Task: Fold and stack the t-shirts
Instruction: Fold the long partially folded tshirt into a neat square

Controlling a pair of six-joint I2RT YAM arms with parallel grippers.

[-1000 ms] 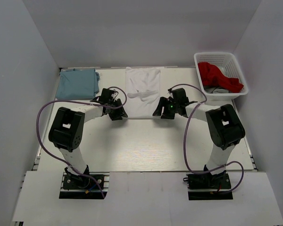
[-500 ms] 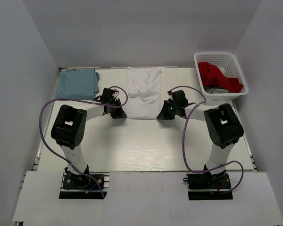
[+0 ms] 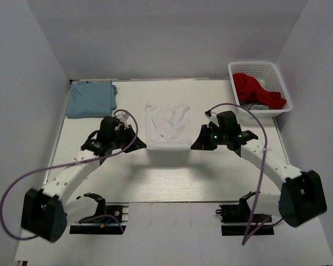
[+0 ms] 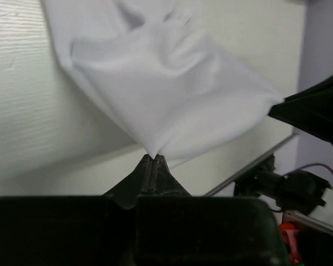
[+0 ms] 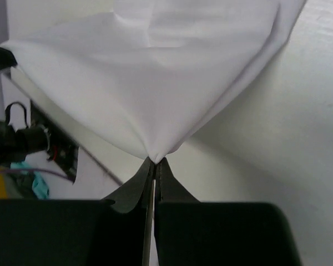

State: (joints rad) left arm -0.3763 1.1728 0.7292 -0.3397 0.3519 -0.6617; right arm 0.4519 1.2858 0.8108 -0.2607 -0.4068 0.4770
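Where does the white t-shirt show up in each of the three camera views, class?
Top external: white t-shirt at the centre of the table.
Left wrist: upper centre, corner pinched in the left pincer.
Right wrist: upper half, corner pinched in the right pincer.
Shared landmark: the pale table under it.

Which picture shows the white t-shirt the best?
The top view: the whole white t-shirt shows there, spread out with its near edge held at both corners. Each wrist view shows both corners, pinched in the left claw and the right claw, with the cloth fanning away.
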